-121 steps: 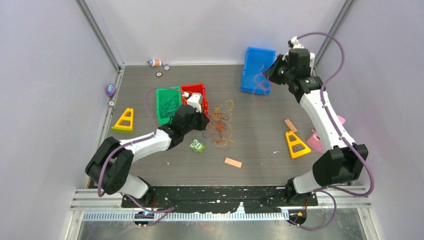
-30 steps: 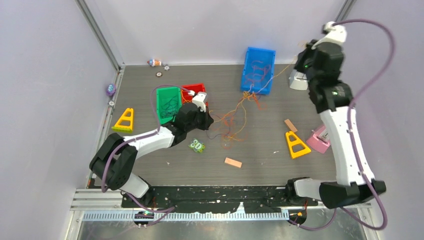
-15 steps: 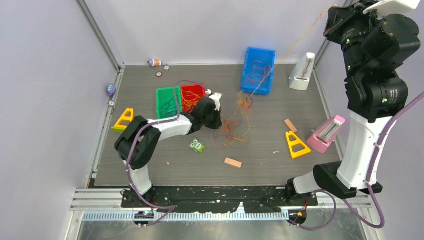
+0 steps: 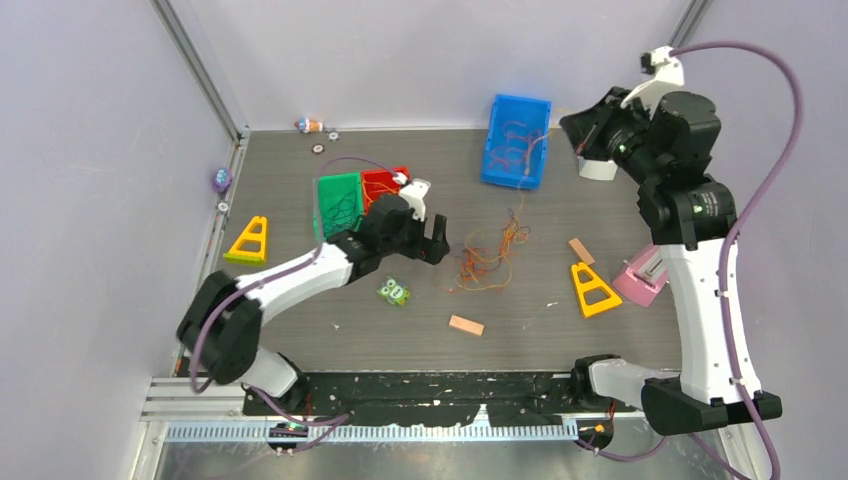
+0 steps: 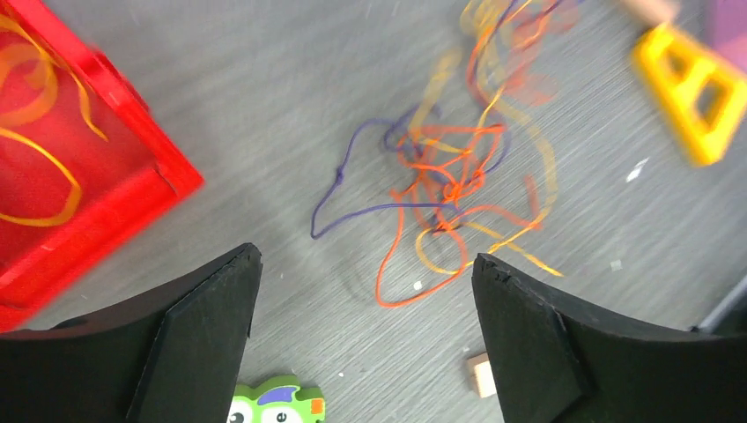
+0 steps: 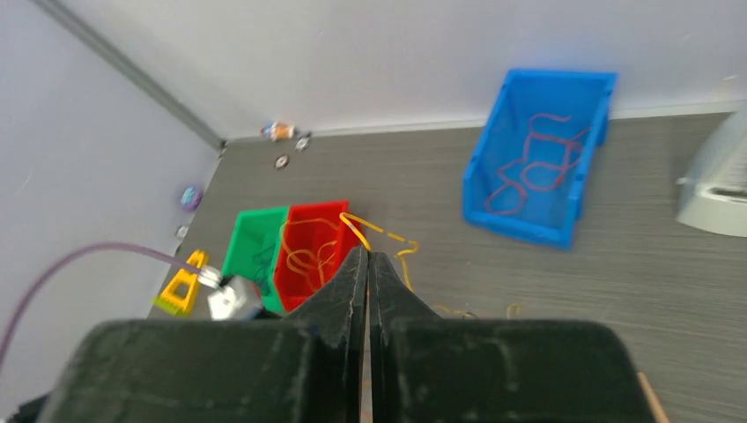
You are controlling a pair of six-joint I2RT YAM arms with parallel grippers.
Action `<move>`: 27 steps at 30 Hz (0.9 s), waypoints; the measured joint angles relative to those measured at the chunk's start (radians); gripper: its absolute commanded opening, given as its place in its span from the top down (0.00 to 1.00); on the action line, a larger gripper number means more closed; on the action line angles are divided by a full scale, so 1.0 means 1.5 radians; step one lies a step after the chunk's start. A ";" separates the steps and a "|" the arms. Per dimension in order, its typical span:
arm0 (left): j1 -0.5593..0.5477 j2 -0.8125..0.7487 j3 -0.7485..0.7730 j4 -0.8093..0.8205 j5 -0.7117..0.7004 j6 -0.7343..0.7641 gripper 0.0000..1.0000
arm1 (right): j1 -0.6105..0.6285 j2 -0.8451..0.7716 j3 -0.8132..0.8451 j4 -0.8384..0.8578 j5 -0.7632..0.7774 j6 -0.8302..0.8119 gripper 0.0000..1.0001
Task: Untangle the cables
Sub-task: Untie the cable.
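The left gripper point(image 4: 434, 243) jaws are standing wide apart and holding nothing; in the left wrist view its fingers point(image 5: 207, 339) are framing bare tabletop point(image 5: 264, 106), with the loose tangle of cables point(image 5: 445, 181), orange, red and one dark purple strand, lying flat just beyond the tips, apart from them. The right gripper point(image 6: 367, 257) jaws are pressed fully together; an orange strand is showing just past their tips in the right wrist view, but whether it is pinched I cannot tell. From above, the cables point(image 4: 488, 262) are lying in the middle of the tabletop point(image 4: 300, 340), just right of the left gripper, with one thin strand trailing toward the far edge. More red strands are lying in the blue bin point(image 4: 497, 150) at the far edge, orange ones in the red bin point(image 4: 404, 176), and dark ones in the green bin point(image 4: 322, 212) touching its left side. A green toy face point(image 4: 394, 291) is sitting near the left gripper on its near side, a yellow triangle point(image 4: 594, 288) and a small orange block point(image 4: 466, 325) are lying between the tangle and the near right corner; nothing is blocking the tangle. The left arm is stretching low from the near left corner toward the middle. The right arm is standing tall from the near right corner, its raised right gripper point(image 4: 578, 133) pointing left above a grey-white stand point(image 4: 597, 167) by the far right corner.
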 measured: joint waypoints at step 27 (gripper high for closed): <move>-0.068 0.131 0.283 0.148 0.125 0.094 0.99 | 0.000 -0.018 -0.040 0.126 -0.315 0.129 0.95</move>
